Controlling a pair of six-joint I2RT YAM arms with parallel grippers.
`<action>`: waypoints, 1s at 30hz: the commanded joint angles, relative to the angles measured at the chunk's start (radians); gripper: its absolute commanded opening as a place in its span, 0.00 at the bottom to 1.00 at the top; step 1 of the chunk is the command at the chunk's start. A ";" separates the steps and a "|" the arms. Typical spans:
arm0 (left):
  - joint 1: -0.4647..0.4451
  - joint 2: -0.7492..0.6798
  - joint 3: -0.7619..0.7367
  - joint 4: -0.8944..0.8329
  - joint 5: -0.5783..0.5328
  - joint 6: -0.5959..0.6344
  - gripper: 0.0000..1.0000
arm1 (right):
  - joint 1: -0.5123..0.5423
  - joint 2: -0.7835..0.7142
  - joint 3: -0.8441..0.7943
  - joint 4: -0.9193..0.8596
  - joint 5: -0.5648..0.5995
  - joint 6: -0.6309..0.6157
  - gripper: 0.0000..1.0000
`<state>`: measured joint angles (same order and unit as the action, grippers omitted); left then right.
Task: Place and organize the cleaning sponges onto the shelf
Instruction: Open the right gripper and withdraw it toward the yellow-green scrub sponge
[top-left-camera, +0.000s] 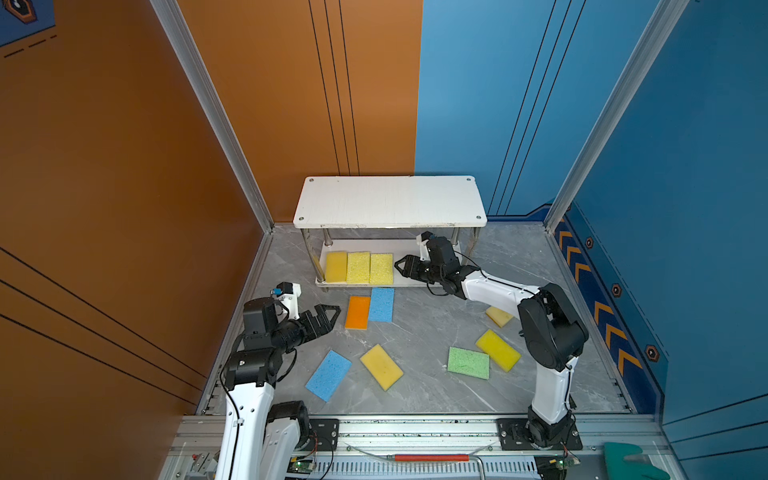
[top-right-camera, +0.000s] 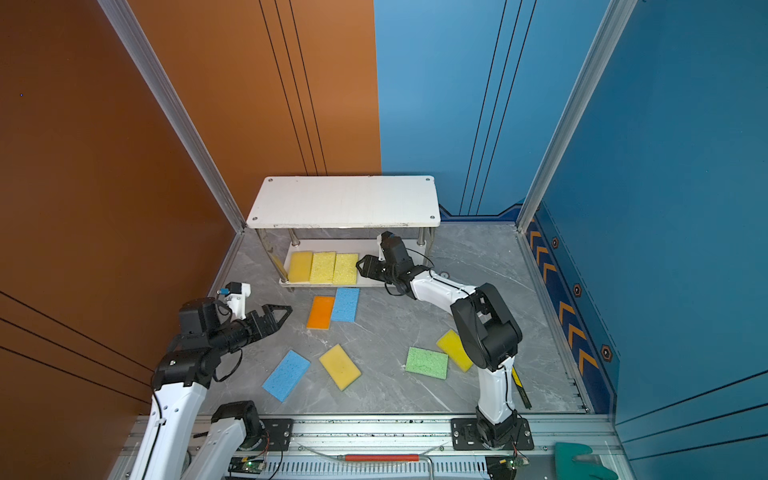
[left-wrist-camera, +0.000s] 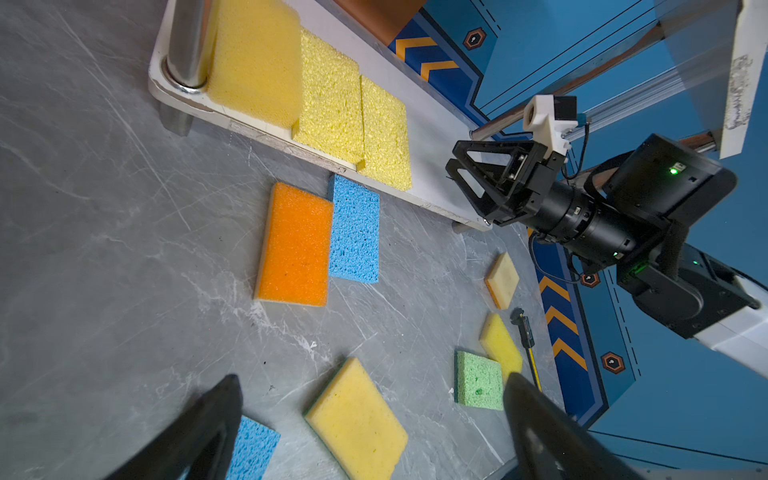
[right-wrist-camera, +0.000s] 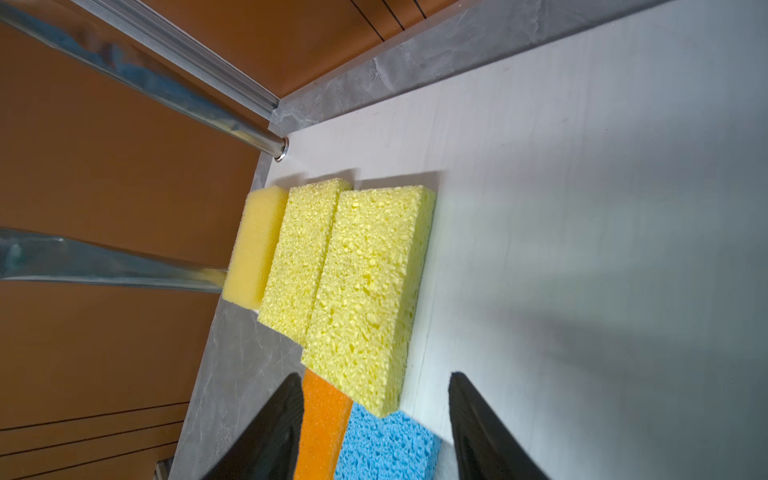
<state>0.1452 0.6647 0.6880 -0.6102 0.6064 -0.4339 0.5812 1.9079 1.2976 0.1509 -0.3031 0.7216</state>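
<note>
Three yellow sponges (top-left-camera: 359, 268) lie side by side on the shelf's (top-left-camera: 390, 201) lower board, and seven more are scattered on the floor (top-left-camera: 424, 316). Both claws are released and empty. The right gripper (top-left-camera: 400, 266) is just beside the row, the left gripper (top-left-camera: 332, 318) near the orange sponge (top-left-camera: 358, 312). The sponges look light, soft and squashy, so pinch across the short width. Both wrist views show the bare gap between their fingers (right-wrist-camera: 266, 432).

the shelf (top-left-camera: 390, 202) stands on the grey table (top-left-camera: 428, 332), three yellow sponges (top-left-camera: 358, 267) side by side on its lower board (right-wrist-camera: 582, 208). loose on the table: orange (top-left-camera: 358, 312), green (top-left-camera: 468, 363), tan (top-left-camera: 499, 316), two blue (top-left-camera: 381, 304) (top-left-camera: 328, 375), two yellow (top-left-camera: 381, 366) (top-left-camera: 498, 350).
</note>
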 joint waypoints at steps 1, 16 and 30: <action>0.003 -0.005 -0.017 0.014 0.022 0.011 0.98 | 0.022 -0.080 -0.083 0.079 -0.027 0.020 0.58; 0.001 0.004 -0.017 0.017 0.027 0.009 0.98 | 0.101 -0.333 -0.301 -0.146 -0.055 -0.114 0.58; -0.051 0.013 -0.092 0.142 0.113 -0.190 0.98 | 0.192 -0.428 -0.344 -0.361 -0.017 -0.176 0.72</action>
<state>0.1158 0.6903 0.6270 -0.5266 0.6838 -0.5442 0.7559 1.5089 0.9703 -0.1230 -0.3412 0.5816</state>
